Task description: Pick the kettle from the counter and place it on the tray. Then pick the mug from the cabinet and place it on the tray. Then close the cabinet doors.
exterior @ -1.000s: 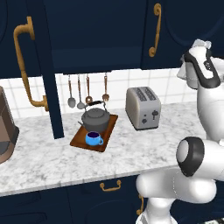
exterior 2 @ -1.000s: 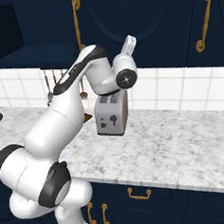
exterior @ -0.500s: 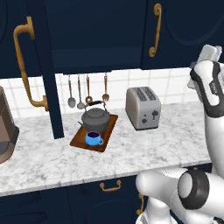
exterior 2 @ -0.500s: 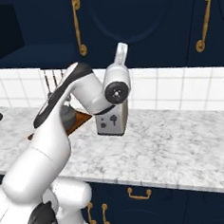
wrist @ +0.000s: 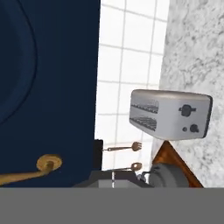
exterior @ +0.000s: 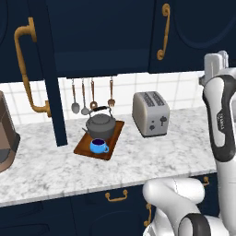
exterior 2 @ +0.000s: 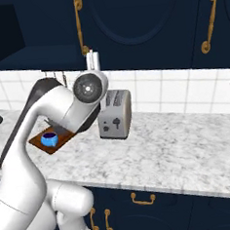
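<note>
kettle (exterior: 101, 125) and mug (exterior: 98, 146): unlabelled

The dark grey kettle (exterior: 101, 125) and little blue mug (exterior: 98, 146) both sat upright on the reddish wooden tray (exterior: 115, 138) on the marbled counter (exterior: 138, 159), mug just in front. 1 navy cabinet door (exterior: 46, 69) hung open.

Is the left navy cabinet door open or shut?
Open: the tall navy panelled door stands edge-on over the marbled counter, showing the dark cabinet interior.
</note>
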